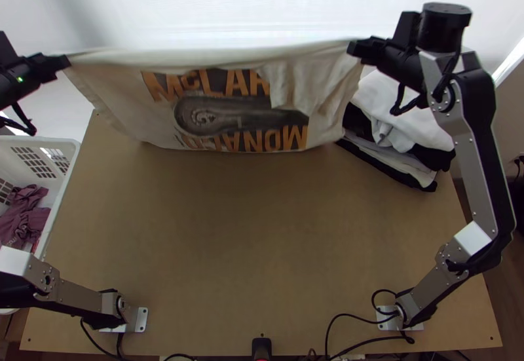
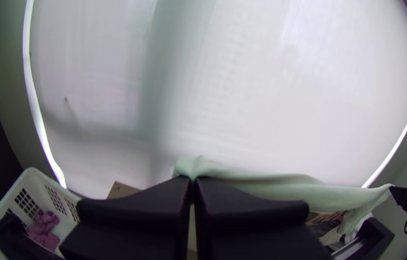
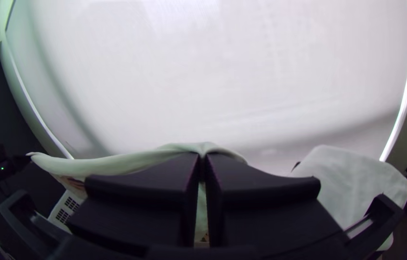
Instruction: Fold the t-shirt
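Observation:
The cream t-shirt (image 1: 334, 92) with orange lettering hangs stretched between both grippers in the top view, its upper edge taut and part of its front creased near the right side. My left gripper (image 1: 65, 63) is shut on one upper corner at the far left; in the left wrist view the left gripper (image 2: 192, 180) pinches pale cloth (image 2: 280, 188). At the other upper corner, my right gripper (image 1: 355, 48) is shut on the fabric. Cloth (image 3: 111, 163) runs between the fingertips of the right gripper (image 3: 202, 156) in the right wrist view.
A white basket (image 1: 64, 148) with dark reddish cloth (image 1: 23, 220) stands at the left. Stacked folded garments (image 1: 406, 132) lie at the table's far right. Bare wooden table (image 1: 262, 243) lies in front of the shirt. Cables run along the near edge.

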`<action>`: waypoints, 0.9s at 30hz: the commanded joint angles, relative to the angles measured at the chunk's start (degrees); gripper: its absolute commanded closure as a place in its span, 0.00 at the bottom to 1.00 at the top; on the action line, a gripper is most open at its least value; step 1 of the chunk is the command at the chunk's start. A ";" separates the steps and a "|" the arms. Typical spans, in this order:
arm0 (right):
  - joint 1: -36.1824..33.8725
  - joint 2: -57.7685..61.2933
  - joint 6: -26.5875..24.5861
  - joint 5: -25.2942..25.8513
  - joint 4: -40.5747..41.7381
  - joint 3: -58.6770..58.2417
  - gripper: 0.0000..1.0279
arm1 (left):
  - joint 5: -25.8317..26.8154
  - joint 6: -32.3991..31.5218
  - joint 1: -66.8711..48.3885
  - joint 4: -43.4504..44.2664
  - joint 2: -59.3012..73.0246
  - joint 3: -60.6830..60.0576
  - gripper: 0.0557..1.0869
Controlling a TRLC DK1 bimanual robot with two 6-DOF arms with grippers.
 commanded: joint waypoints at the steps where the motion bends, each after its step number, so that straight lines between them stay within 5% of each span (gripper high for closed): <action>1: -1.50 -4.22 -2.65 2.22 4.94 3.32 0.97 | -2.29 -3.43 1.98 6.42 -4.92 2.76 0.96; 9: -2.29 -19.78 -2.48 2.66 8.63 -0.54 0.97 | -7.74 -9.40 6.37 19.51 -18.80 -0.58 0.96; 21: -1.94 -46.06 -7.31 2.74 -0.60 -3.45 0.97 | -8.00 -12.39 9.80 20.04 -40.51 -8.49 0.96; 27: 0.08 -51.24 -4.76 2.66 -11.14 -8.72 0.97 | -8.00 -12.66 6.55 13.80 -46.40 -15.08 0.97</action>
